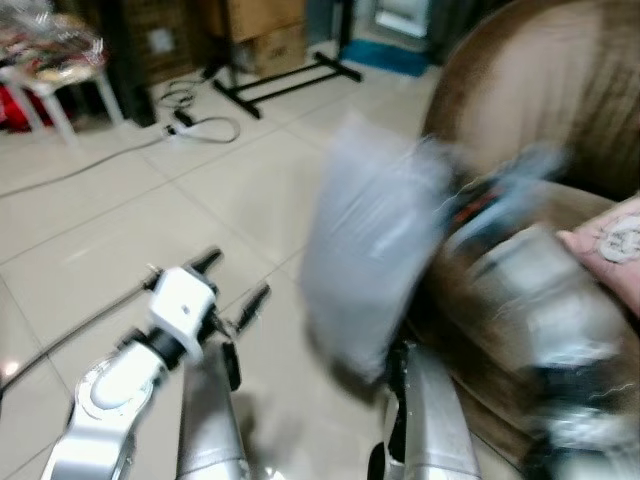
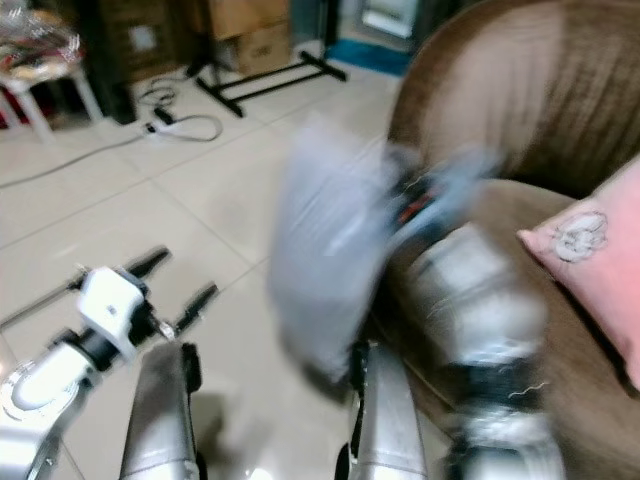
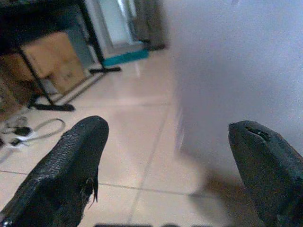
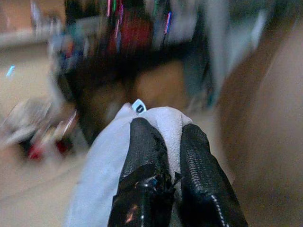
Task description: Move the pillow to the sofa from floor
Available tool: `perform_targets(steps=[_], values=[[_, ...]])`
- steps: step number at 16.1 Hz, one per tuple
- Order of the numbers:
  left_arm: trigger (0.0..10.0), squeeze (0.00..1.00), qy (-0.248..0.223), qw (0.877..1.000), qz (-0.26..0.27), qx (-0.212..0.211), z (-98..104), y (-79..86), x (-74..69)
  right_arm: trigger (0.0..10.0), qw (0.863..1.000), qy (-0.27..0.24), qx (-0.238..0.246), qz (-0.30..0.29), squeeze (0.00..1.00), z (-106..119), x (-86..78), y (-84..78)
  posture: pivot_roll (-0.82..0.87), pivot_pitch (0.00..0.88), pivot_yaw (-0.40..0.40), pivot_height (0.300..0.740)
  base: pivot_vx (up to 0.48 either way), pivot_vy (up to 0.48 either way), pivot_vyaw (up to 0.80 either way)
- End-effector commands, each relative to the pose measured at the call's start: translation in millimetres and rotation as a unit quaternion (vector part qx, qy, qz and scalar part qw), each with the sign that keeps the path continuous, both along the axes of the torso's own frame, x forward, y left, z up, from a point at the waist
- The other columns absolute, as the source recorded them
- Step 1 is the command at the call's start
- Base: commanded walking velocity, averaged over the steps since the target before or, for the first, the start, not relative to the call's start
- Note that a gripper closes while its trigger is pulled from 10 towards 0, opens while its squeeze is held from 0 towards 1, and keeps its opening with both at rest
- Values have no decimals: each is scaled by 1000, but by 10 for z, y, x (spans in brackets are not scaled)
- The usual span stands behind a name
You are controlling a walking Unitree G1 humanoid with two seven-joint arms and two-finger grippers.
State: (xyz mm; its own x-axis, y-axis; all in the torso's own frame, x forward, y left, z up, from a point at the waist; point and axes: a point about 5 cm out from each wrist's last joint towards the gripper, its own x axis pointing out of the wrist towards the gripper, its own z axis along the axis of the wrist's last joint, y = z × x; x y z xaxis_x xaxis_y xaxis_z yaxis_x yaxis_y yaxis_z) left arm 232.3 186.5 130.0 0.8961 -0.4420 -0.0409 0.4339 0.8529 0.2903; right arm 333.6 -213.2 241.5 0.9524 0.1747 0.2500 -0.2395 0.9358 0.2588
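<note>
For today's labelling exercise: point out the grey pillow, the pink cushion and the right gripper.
grey pillow (image 1: 370, 260), left eye view, middle of its face.
pink cushion (image 2: 590, 265), right eye view, upper part.
right gripper (image 4: 163, 142), right wrist view, between the fingertips pinching the pillow.

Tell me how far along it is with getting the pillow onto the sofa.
Done: the grey pillow is off the floor, pinched by the right gripper. In hand: it hangs blurred beside the brown sofa, so it seems mid-swing. The left gripper is open over the tiles. Left: set the pillow on the seat near the pink cushion and let go.
</note>
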Motion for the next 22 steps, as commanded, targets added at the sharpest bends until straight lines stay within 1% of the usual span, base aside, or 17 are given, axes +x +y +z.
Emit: perform_targets(steps=[1, 3, 4, 5, 6, 7, 8, 9, 10, 11, 12, 15, 16, 17, 18, 19, 22], values=[[10000, 694, -17, 1000, -3, 1, 87, -45, 30, 0, 998, -65, 4, -15, 0, 355, -89, -151, 4, 0, -54, 441, 0, 0, 0], [10000, 675, -28, 1000, -6, -3, 143, -75, 64, 0, 991, -115, -38, -59, 0, 815, -156, -492, 3, 0, -55, 441, 0, 0, 0], [10000, 675, -31, 999, -7, -4, 157, -85, 72, 0, 986, -137, -59, -76, 0, 1045, -210, -607, -3, 0, -53, 441, 0, 0, 0], [10000, 667, -32, 999, -8, -5, 163, -96, 76, 0, 983, -148, -74, -83, 0, 1207, -256, -655, -6, 0, -52, 441, 0, 0, 0], [10000, 667, -33, 999, -9, -6, 163, -104, 81, 0, 982, -144, -85, -89, 0, 1250, -256, -646, -10, 0, -51, 441, 0, 0, 0], [10000, 663, -32, 999, -10, -8, 154, -122, 90, 10000, 985, -108, -92, -95, 0, 1147, -203, -574, -12, 0, -51, 441, 0, 0, 0], [10000, 659, -31, 999, -11, -8, 150, -128, 94, 10000, 986, -90, -95, -99, 0, 1066, -169, -538, -12, 0, -51, 441, 0, 0, 0], [10000, 659, -31, 999, -11, -9, 143, -134, 99, 10000, 989, -57, -96, -101, 0, 907, -111, -478, -12, 0, -52, 441, 0, 0, 0], [10000, 651, -30, 999, -10, -10, 133, -144, 110, 10000, 990, 2, -127, -67, 0, 404, -10, -102, -10, 0, -55, 441, 0, 0, 0], [10000, 651, -30, 999, -10, -10, 133, -144, 110, 10000, 990, 2, -127, -67, 0, 404, -10, -102, -10, 0, -55, 441, 0, 0, 0], [10000, 651, -31, 999, -6, -11, 132, -153, 109, 10000, 990, 50, -126, -47, 0, 48, -6, 100, -7, 0, -58, 451, 0, 0, 0], [10000, 651, -30, 999, -5, -13, 131, -158, 112, 10000, 987, 81, -123, -68, 0, -93, 7, 92, -8, 0, -54, 466, 0, 0, 0], [10000, 651, -29, 999, -4, -15, 126, -169, 122, 10000, 983, 99, -117, -98, 0, -169, 1, 62, -12, 0, -47, 476, 0, 0, 0], [10000, 651, -28, 999, -3, -17, 123, -174, 129, 10000, 981, 101, -116, -116, 0, -195, -10, 40, -13, 0, -44, 486, 0, 0, 0], [10000, 639, -29, 999, -2, -17, 125, -183, 139, 10000, 981, 96, -113, -126, 0, -195, -22, 25, -14, 0, -42, 501, 0, 0, 0], [10000, 639, -30, 999, -2, -17, 127, -185, 142, 10000, 981, 95, -113, -129, 0, -196, -27, 25, -14, 0, -42, 506, 0, 0, 0], [10000, 624, -34, 999, 23, -25, 132, -169, 173, 10000, 979, 93, -102, -150, 0, -237, -64, 28, -13, 0, -44, 536, 0, 0, 0]])
